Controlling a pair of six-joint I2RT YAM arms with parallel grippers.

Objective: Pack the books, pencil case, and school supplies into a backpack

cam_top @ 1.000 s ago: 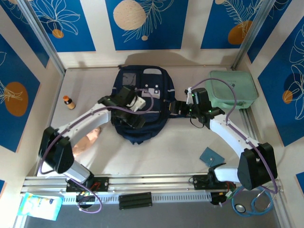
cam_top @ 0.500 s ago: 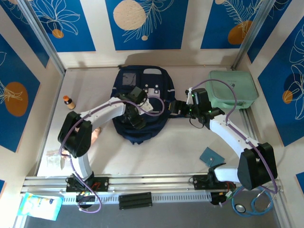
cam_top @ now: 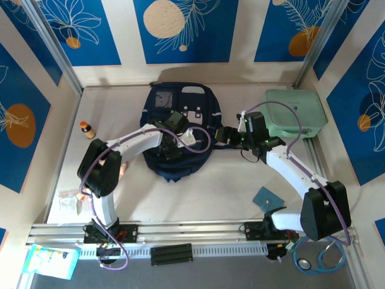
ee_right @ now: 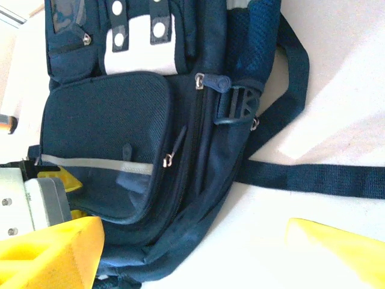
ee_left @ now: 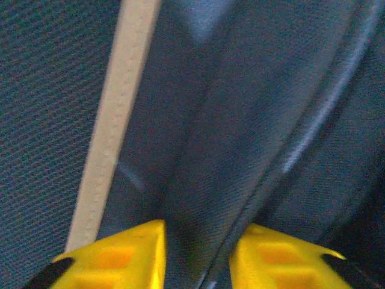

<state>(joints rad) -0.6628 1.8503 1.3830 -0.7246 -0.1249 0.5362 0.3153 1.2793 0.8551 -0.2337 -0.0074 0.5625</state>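
Top view: the backpack (cam_top: 180, 102) lay on the surface (cam_top: 240, 174), the teal booklet (cam_top: 266, 197) well apart, unpacked. Left wrist: the left hand (ee_left: 197, 241) stood narrowly parted around backpack fabric, grip impossible to tell. Right wrist: the right hand (ee_right: 195, 241) gaped empty beside zips (ee_right: 195, 126) seemingly shut; packing apparently barely begun

small orange-capped bottle (cam_top: 88, 129) stands far left; mint-green case (cam_top: 295, 113) lies far right.
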